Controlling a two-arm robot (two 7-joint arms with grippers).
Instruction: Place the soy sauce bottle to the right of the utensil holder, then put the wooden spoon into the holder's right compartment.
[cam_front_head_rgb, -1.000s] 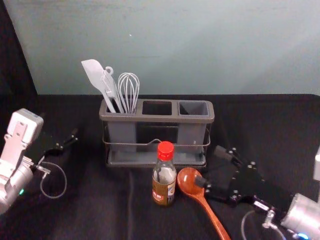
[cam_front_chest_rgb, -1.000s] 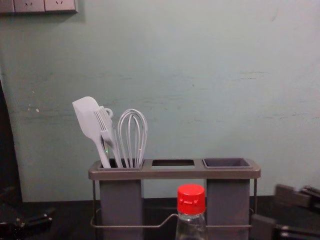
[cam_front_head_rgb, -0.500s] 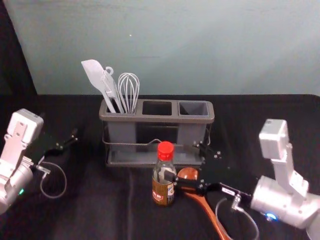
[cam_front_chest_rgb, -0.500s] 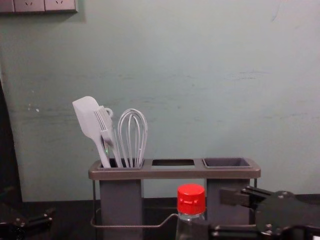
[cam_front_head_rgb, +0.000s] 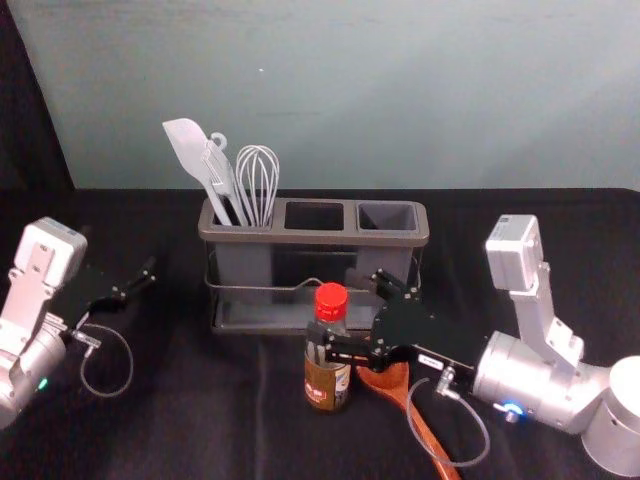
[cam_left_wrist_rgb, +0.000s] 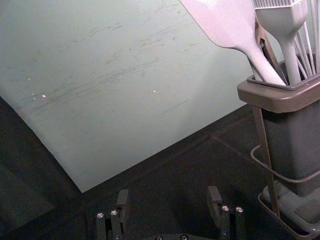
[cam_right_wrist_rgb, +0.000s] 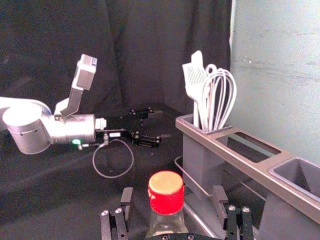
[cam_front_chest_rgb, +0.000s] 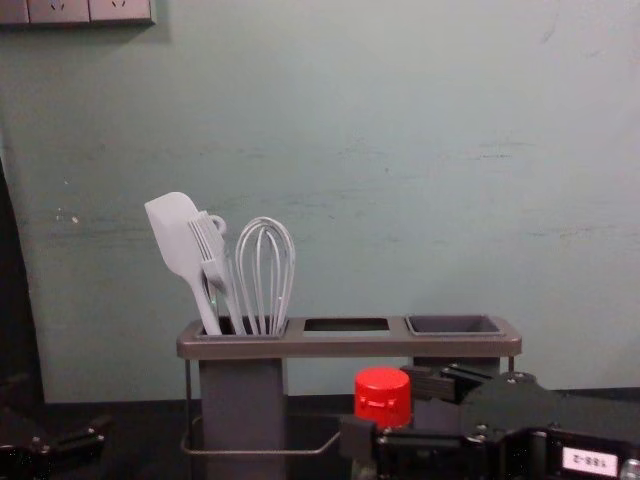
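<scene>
In front of holder (cam_front_head_rgb: 312, 238) | right end effector (cam_front_head_rgb: 337, 307) spread around bottle (cam_front_head_rgb: 324, 386) | left end effector (cam_front_head_rgb: 118, 252), spread, at left

Rounded silver arms (cam_front_head_rgb: 525, 378) carry looped grey cables (cam_front_head_rgb: 132, 366) and black jaws.

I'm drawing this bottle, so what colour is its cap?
The cap is bright red; it shows best in the chest view.

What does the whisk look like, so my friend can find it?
Find the long utensil holder in front of the wall. Pale tools poke up from its left compartment. The whisk has rounded wire loops, unlike the flat spatula and bristly brush beside it.
</scene>
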